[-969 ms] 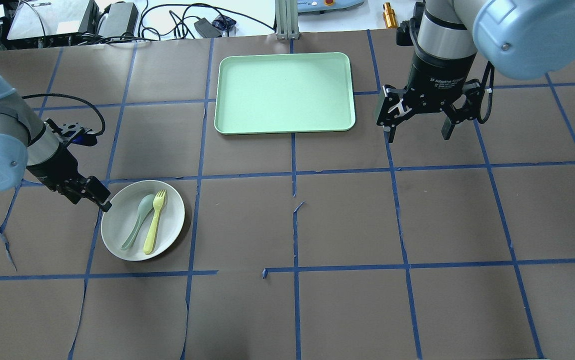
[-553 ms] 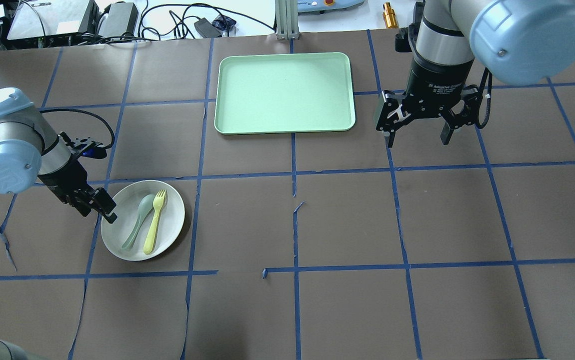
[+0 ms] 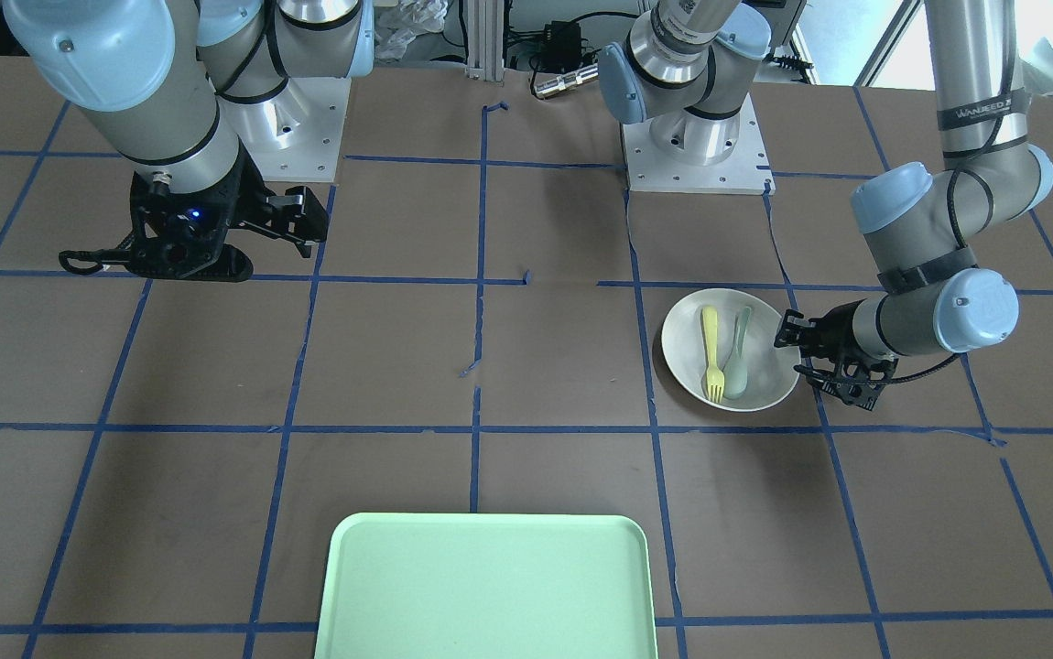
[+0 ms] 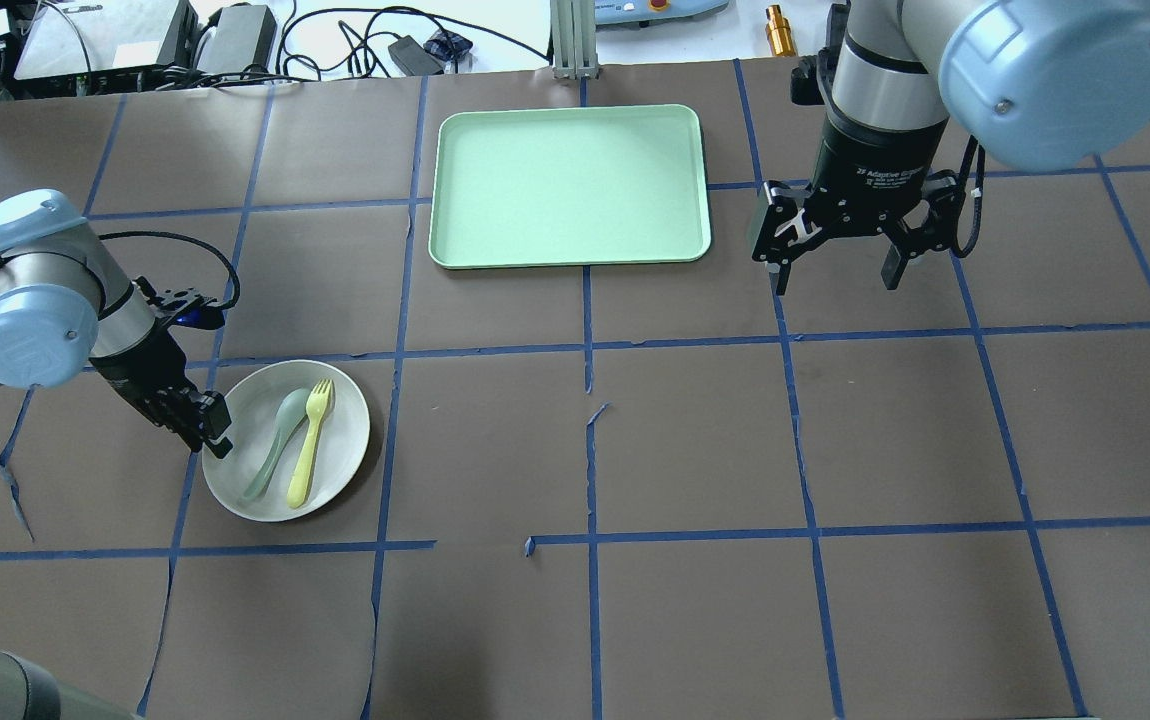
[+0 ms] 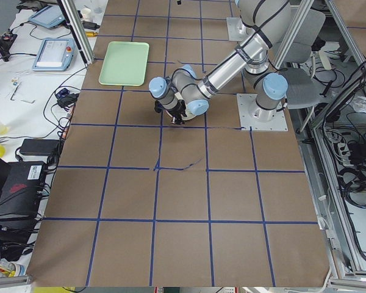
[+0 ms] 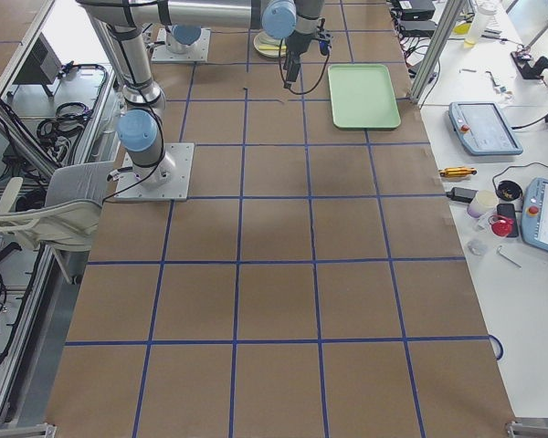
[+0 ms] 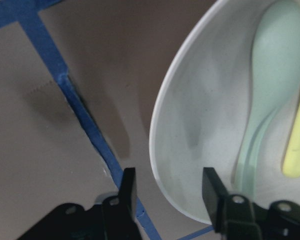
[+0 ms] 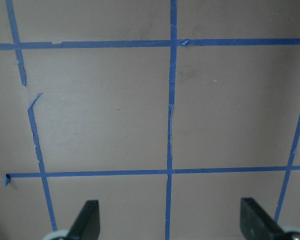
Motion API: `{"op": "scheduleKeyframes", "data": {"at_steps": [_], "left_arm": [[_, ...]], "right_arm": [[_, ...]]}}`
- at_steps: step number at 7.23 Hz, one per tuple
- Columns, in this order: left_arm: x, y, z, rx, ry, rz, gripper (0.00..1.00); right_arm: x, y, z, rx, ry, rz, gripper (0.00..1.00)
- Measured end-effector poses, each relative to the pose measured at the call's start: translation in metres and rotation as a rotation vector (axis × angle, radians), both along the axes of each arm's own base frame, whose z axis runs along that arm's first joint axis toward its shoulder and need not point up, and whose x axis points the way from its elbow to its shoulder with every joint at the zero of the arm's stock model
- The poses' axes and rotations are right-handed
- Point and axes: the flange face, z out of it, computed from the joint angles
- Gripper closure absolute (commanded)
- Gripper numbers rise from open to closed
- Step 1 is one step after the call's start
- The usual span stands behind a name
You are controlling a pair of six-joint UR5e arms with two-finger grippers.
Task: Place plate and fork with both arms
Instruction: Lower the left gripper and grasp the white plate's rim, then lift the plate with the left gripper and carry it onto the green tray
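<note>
The white plate [image 4: 343,445] lies left of centre on the table, with the pale-yellow fork [image 4: 309,447] and a grey-green spoon [image 4: 273,447] lying in it. My left gripper [image 4: 212,436] is open at the plate's left rim. In the left wrist view the rim of the plate [image 7: 200,125] runs between the two fingers [image 7: 127,192], and the fork [image 7: 297,150] and spoon [image 7: 270,75] lie beyond. My right gripper [image 4: 835,272] is open and empty, hanging above the table to the right of the tray. In the front view the plate [image 3: 682,346] sits beside my left gripper [image 3: 797,354].
A mint-green rectangular tray [image 4: 570,185] lies empty at the table's far middle; it also shows in the front view [image 3: 485,586]. Blue tape lines grid the brown table. Cables and boxes sit beyond the far edge.
My left gripper has come down and along the plate's left rim toward the robot, and its fingers now straddle the rim. The right arm has barely shifted.
</note>
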Motion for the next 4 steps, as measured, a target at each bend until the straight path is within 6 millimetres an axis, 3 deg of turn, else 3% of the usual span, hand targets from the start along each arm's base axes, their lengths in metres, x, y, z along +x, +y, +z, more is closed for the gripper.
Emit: {"op": "scheduleKeyframes", "data": {"at_steps": [4], "left_arm": [[0.003, -0.015, 0.016, -0.04, -0.012, 0.016, 1.0]], "right_arm": [[0.0, -0.003, 0.003, -0.029, 0.0, 0.001, 0.0]]}}
